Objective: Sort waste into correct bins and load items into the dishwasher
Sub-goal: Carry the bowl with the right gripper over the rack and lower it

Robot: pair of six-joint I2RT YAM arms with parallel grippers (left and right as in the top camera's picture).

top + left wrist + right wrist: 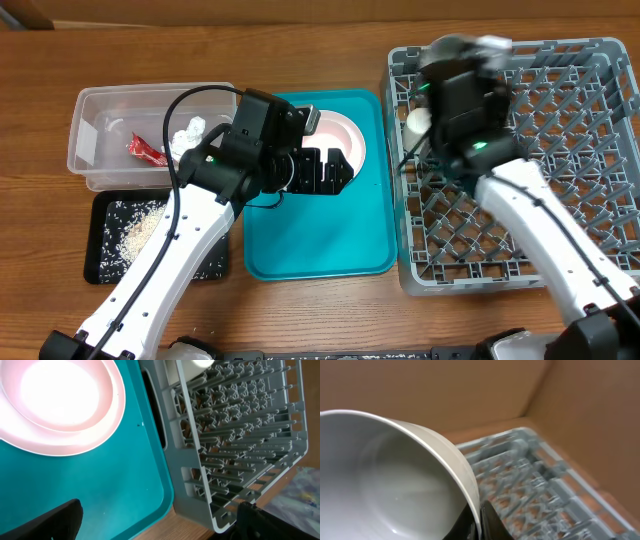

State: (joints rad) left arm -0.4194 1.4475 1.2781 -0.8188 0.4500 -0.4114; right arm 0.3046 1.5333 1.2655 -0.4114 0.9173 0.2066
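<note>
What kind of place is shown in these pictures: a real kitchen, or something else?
Probably a robot test bench staged as a kitchen clean-up, not a real kitchen: a grey dish rack and a teal serving tray sit on a plain wooden table, with a clear tub as a bin.

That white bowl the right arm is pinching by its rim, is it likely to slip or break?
The white bowl looks smooth and glossy, so it probably is slippery where the right gripper pinches only its thin rim. It seems rigid, likely ceramic or hard plastic, so a drop onto the grey dish rack might chip it.
</note>
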